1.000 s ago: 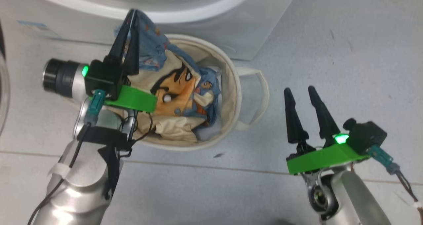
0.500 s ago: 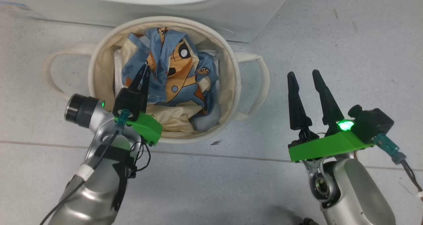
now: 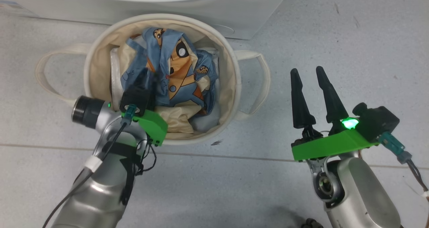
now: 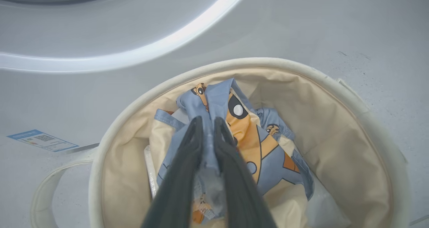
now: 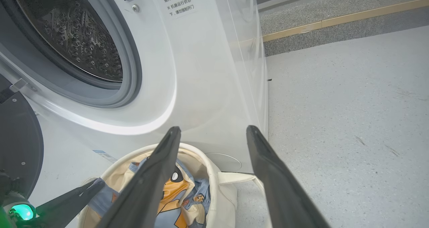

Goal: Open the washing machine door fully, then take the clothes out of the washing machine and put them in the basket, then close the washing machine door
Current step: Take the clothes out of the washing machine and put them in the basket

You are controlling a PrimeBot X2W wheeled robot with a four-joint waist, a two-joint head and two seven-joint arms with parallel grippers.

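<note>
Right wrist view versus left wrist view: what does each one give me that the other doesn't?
Right wrist: the drum mouth of the washing machine, standing open, and the right tool, open. Left wrist: the left tool closed on a blue fold of the clothes. Both: the basket holding the clothes, before the machine's white front.

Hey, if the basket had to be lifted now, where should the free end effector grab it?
Probably the looped handle on the basket's right side, from above with the open right end effector. The loop stands out from the soft wall, leaving a gap for one finger, and lies nearest that end effector.
</note>
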